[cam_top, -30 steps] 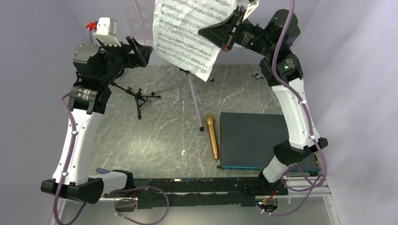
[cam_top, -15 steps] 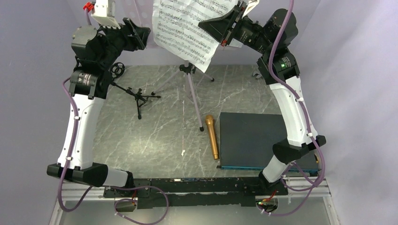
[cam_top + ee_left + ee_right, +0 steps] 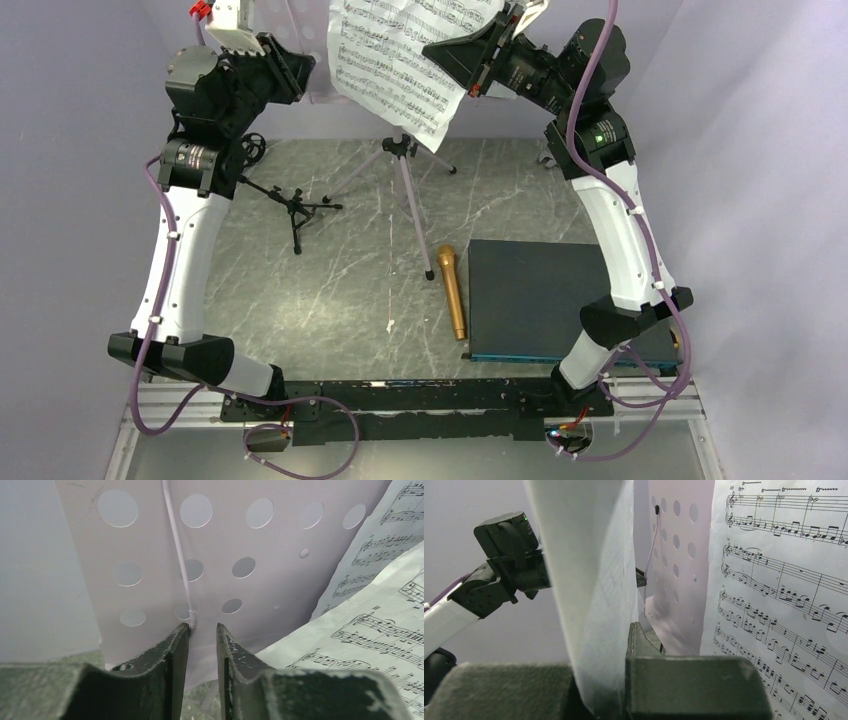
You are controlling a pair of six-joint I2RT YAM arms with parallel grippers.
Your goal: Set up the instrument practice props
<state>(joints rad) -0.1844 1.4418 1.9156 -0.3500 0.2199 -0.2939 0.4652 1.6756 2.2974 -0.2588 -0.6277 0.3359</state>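
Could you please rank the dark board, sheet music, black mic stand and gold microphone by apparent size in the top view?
Dark board and sheet music: similar area; the pages are raised nearer the camera, so unranked.
Then black mic stand, by its spread.
Then gold microphone.

We see a dark flat rectangular board [image 3: 535, 295] lying on the grey marble-patterned table [image 3: 330, 290], at its near right part, between plain lilac walls [image 3: 60, 200].

Both arms are raised high, wrists turned inward. Left gripper [image 3: 202, 627] fingers stand a slim gap apart. Right gripper [image 3: 620, 642] fingers pinch a page [image 3: 584, 575].
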